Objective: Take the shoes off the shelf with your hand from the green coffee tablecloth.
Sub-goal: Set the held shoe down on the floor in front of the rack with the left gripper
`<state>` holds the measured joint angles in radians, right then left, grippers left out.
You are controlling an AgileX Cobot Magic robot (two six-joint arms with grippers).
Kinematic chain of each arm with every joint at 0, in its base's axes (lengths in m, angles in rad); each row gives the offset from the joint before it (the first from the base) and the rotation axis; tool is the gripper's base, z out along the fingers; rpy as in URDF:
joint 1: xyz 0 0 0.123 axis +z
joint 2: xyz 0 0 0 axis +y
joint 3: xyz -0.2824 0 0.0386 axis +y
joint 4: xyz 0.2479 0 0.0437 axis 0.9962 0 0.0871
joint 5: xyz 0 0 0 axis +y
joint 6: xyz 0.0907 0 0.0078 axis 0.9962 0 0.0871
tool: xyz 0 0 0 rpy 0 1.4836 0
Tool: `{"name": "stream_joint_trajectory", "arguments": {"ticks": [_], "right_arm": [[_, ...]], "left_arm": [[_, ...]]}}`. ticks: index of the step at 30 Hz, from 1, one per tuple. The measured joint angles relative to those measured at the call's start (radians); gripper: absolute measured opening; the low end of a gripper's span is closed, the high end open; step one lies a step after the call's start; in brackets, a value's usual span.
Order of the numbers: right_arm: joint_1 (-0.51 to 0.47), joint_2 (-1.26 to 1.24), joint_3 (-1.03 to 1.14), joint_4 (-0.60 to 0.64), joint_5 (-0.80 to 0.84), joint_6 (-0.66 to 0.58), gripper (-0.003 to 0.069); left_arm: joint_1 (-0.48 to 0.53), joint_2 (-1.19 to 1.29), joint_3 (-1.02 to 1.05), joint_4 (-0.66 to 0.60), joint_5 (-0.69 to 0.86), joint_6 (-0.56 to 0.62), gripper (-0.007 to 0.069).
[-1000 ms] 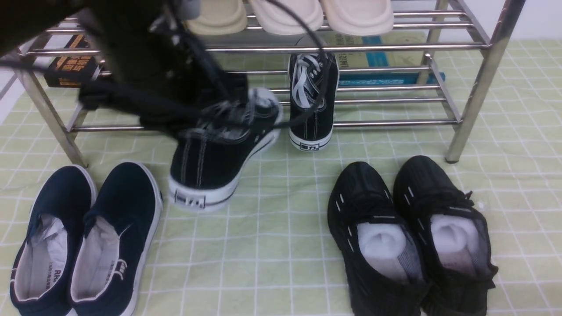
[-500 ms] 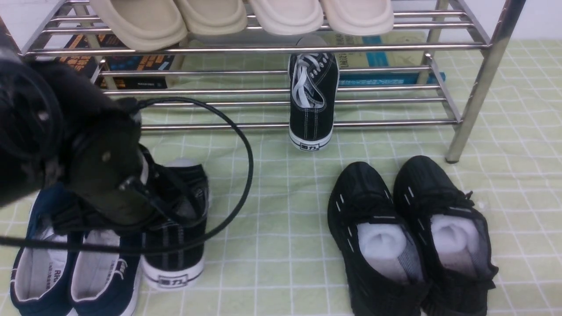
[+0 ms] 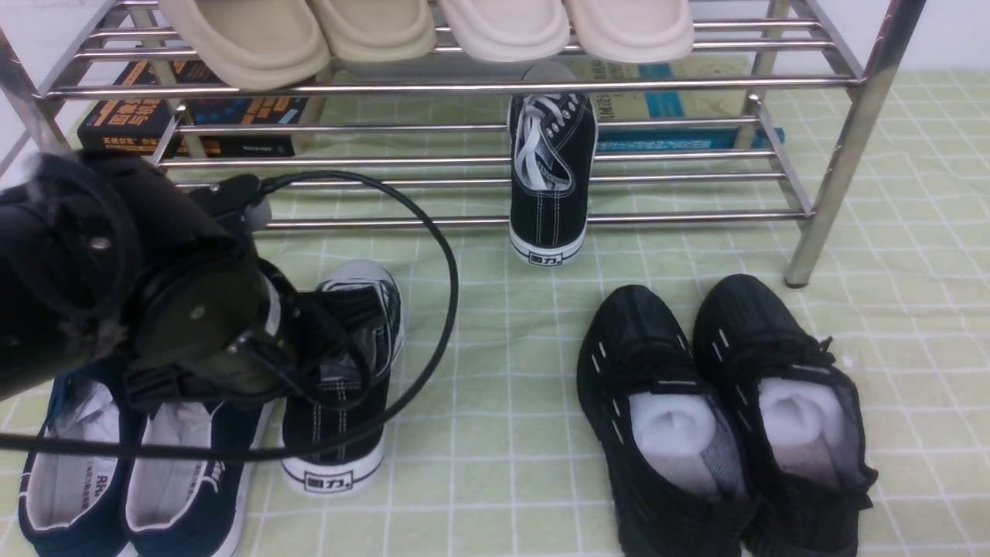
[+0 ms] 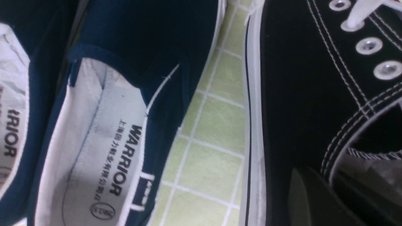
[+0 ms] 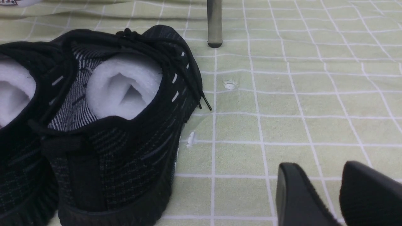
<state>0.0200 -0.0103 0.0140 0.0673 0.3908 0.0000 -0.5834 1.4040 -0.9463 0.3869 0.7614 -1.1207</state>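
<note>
- Clamps one sneaker [image 3: 336,437] by its side in the left tool [image 4: 306,175], near the slip-ons [image 3: 230,495], contact with the cloth [image 3: 464,464] unclear.
- Holds the right tool [image 5: 320,166] apart, near the trainers [image 5: 125,163].
- Has the other sneaker [image 3: 551,209] on the rack's [image 3: 681,217] lower tier.

You have a glossy, smooth metal rack [image 3: 665,218]; a matt, lightly wrinkled cloth [image 3: 479,464]; matt black canvas sneakers [image 3: 547,205] with smooth rubber-look soles; matt, smooth plastic-looking slippers [image 3: 506,29].
</note>
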Motion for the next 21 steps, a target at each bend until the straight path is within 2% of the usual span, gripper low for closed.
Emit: {"name": "stream_joint_trajectory", "arguments": {"ticks": [10, 14, 15, 16, 18, 20, 21], "right_arm": [[0.0, 0.0, 0.0, 0.0, 0.0, 0.0, 0.0237], [0.0, 0.0, 0.0, 0.0, 0.0, 0.0, 0.0237], [0.0, 0.0, 0.0, 0.0, 0.0, 0.0, 0.0237], [0.0, 0.0, 0.0, 0.0, 0.0, 0.0, 0.0237], [0.0, 0.0, 0.0, 0.0, 0.0, 0.0, 0.0237], [0.0, 0.0, 0.0, 0.0, 0.0, 0.0, 0.0237], [0.0, 0.0, 0.0, 0.0, 0.0, 0.0, 0.0237]], "left_arm": [[0.0, 0.137, 0.0, -0.003, 0.018, 0.0, 0.005], [0.0, 0.143, -0.006, -0.005, 0.031, 0.042, 0.0138], [0.0, 0.143, -0.006, -0.007, 0.033, 0.045, 0.0138], [0.0, 0.135, -0.023, -0.019, 0.049, 0.079, 0.0195], [0.0, 0.116, -0.051, -0.037, 0.077, 0.138, 0.0256], [0.0, 0.087, -0.081, -0.054, 0.1, 0.209, 0.0293], [0.0, 0.083, -0.084, -0.055, 0.102, 0.209, 0.0295]]}}
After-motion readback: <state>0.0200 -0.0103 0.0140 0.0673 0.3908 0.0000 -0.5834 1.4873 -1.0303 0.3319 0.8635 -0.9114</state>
